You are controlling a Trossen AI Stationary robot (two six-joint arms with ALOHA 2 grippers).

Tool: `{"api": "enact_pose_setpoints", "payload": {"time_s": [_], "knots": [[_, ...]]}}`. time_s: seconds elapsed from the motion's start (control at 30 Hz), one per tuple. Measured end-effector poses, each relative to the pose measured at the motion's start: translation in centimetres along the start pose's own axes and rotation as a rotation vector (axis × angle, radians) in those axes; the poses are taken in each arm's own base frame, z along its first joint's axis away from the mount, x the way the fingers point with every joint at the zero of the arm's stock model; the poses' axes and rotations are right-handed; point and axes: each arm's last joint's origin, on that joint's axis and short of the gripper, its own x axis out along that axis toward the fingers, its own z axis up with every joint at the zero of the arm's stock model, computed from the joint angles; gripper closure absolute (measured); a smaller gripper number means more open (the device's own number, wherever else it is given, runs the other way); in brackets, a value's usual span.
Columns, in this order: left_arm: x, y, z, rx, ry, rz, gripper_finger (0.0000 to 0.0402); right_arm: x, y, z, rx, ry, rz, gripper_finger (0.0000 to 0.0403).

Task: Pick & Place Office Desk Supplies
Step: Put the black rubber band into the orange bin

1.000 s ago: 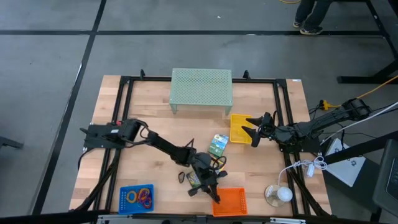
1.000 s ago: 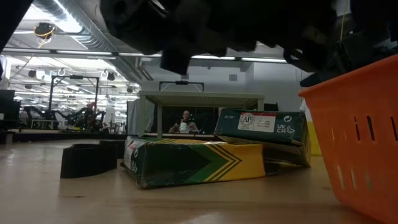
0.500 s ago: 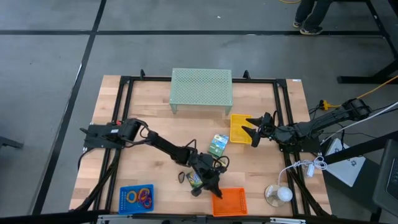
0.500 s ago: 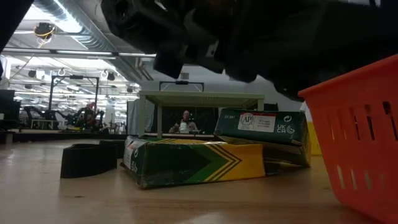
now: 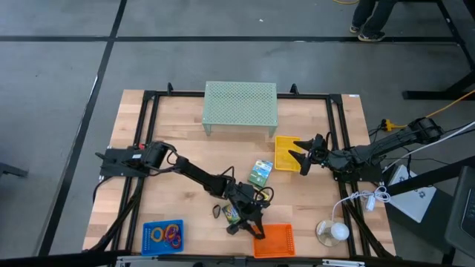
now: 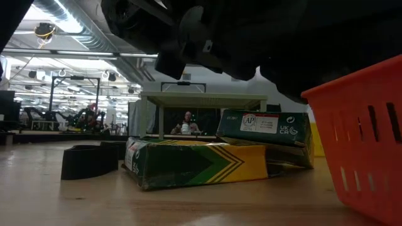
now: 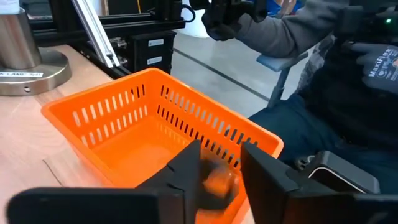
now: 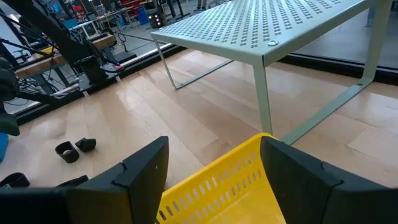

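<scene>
Two green-and-yellow crayon boxes [image 6: 195,163] are seen lying mid-table in the low view; on the rear one a label reading "AP", "UK CA" is legible. The left gripper [image 7: 221,171] is held over the orange basket [image 7: 118,118], its fingers parted around a blurred black band [image 7: 217,182], whether gripped cannot be told. The right gripper [image 8: 211,163] is held, fingers spread wide and empty, over the yellow basket [image 8: 217,180], and "MaxiFlex" is legible on a person's glove [image 7: 379,65].

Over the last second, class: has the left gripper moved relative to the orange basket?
Yes, slightly. The left gripper has come down a little over the basket.

Dark jointed arms, black two-finger pincers
</scene>
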Motion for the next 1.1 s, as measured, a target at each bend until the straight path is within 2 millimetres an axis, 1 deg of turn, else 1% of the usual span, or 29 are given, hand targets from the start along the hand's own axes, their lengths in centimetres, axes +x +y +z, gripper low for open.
{"api": "enact_pose_setpoints", "payload": {"time_s": [0.1, 0.23, 0.37, 0.43, 0.53, 0.63, 0.77, 0.87, 0.93, 1.1], "knots": [[0.0, 0.0, 0.0, -0.003, -0.001, 0.0, 0.0267, 0.0, 0.0, 0.0, 0.0, 0.0, 0.0, 0.0147], [-0.2, 0.0, 0.4, 0.003, -0.008, 0.0, 0.0251, 0.0, 0.0, 0.0, 0.0, 0.0, 0.0, 0.0147], [-0.8, -0.2, 1.4, 0.02, 0.011, -0.001, 0.0248, 0.0, 0.0, 0.0, -0.004, 0.003, -0.002, 0.0147], [-1.5, -0.2, 1.8, 0.024, 0.067, 0.018, 0.025, 0.0, 0.0, -0.1, -0.006, 0.005, -0.002, 0.0147], [-2.9, -0.1, 2.6, 0.024, 0.171, 0.141, 0.0254, 0.0, -0.1, -0.1, -0.011, 0.01, -0.004, 0.0147], [-4.1, -0.5, 3.4, 0.042, 0.284, 0.272, 0.0256, 0.0, -0.1, -0.1, -0.013, 0.011, -0.006, 0.0147], [-5.9, -1.1, 3.8, 0.037, 0.459, 0.453, 0.0256, 0.0, 0.0, -0.2, -0.014, 0.022, 0.008, 0.0147], [-7.1, -1.7, 3.6, 0.005, 0.599, 0.547, 0.0256, 0.0, 0.0, -0.2, -0.014, 0.027, 0.011, 0.0147], [-7.7, -1.9, 3.2, -0.015, 0.646, 0.599, 0.0255, 0.0, 0.0, -0.2, -0.014, 0.028, 0.011, 0.0147], [-9.2, -2.5, 0.8, -0.061, 0.713, 0.71, 0.0252, 0.0, -0.1, -0.2, -0.005, 0.029, 0.011, 0.0147]]}}
